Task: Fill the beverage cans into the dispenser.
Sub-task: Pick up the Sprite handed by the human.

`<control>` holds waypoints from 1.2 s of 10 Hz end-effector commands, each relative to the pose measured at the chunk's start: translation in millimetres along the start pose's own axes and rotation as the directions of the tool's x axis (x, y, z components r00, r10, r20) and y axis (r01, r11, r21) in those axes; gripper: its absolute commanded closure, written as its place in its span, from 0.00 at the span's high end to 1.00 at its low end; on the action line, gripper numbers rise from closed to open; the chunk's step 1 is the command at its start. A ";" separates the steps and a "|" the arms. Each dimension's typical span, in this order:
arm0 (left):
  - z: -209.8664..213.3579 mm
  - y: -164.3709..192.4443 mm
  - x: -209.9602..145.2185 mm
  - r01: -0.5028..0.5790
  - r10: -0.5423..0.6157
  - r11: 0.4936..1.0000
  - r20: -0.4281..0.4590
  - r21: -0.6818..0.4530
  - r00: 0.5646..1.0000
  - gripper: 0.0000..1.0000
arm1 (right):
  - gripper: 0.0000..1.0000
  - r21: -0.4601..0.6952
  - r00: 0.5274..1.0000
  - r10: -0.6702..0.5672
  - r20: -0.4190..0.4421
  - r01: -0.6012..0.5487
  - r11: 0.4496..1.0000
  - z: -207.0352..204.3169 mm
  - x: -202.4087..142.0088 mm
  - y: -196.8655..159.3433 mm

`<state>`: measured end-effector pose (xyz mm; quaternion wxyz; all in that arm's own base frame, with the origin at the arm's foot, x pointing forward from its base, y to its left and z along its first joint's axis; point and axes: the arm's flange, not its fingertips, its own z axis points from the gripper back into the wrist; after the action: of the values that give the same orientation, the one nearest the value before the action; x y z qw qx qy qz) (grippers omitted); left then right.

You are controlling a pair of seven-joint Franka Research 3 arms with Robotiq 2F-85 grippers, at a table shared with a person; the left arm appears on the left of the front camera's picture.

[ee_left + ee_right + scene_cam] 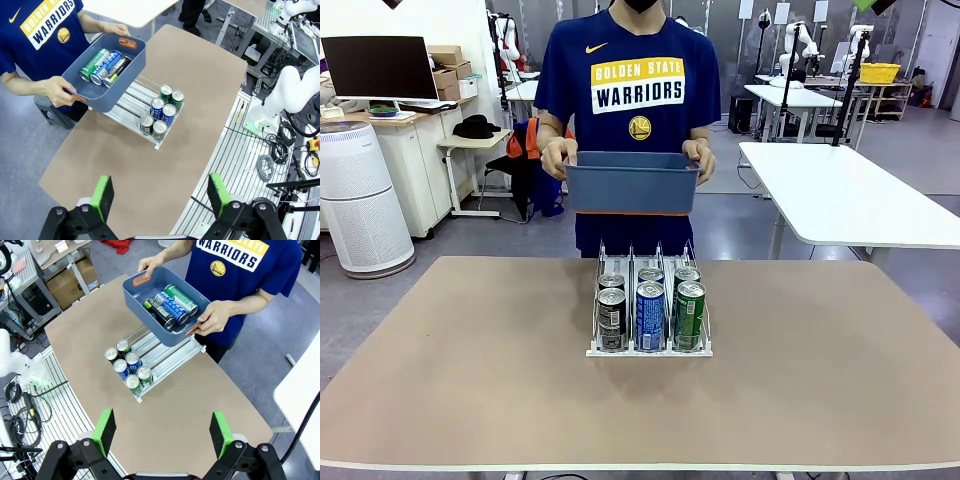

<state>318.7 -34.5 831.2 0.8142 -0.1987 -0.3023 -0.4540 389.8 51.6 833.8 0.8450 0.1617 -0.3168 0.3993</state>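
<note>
A white three-lane dispenser [649, 348] sits at the middle of the brown table and holds several upright beverage cans [650, 316], black, blue and green, two per lane [162, 111] [128, 367]. A person at the far side holds a blue-grey bin [632, 188] above the table's far edge with both hands. Three more cans [105, 66] [171, 304] lie on their sides inside it. My left gripper [159, 197] is open high above the table, nothing between its green pads. My right gripper [163, 432] hangs open likewise, high up.
The brown table [470, 360] has wide bare stretches on both sides of the dispenser. A white table [850, 190] stands behind at the right, an air purifier [358, 200] at the left. The other arm's white base [280, 100] stands beside the table edge.
</note>
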 end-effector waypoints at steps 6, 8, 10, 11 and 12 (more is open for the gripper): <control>-0.5 0.1 -1.3 0.001 -0.001 1.000 -0.003 0.012 1.000 1.00 | 1.00 0.003 1.000 -0.014 0.001 0.014 1.000 0.9 0.2 2.5; -0.5 0.1 -1.3 0.001 -0.001 1.000 -0.003 0.012 1.000 1.00 | 1.00 0.003 1.000 -0.014 0.001 0.014 1.000 0.9 0.2 2.5; -0.5 0.1 -1.3 0.001 -0.001 1.000 -0.003 0.012 1.000 1.00 | 1.00 0.003 1.000 -0.014 0.001 0.014 1.000 0.9 0.2 2.5; -0.5 0.1 -1.3 0.001 -0.001 1.000 -0.003 0.012 1.000 1.00 | 1.00 0.003 1.000 -0.014 0.001 0.014 1.000 0.9 0.2 2.5; -0.5 0.1 -1.3 0.001 -0.001 1.000 -0.003 0.012 1.000 1.00 | 1.00 0.003 1.000 -0.014 0.001 0.014 1.000 0.9 0.2 2.5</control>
<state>318.7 -34.5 831.2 0.8142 -0.1987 -0.3023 -0.4540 389.8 51.6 833.8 0.8450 0.1617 -0.3169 0.3993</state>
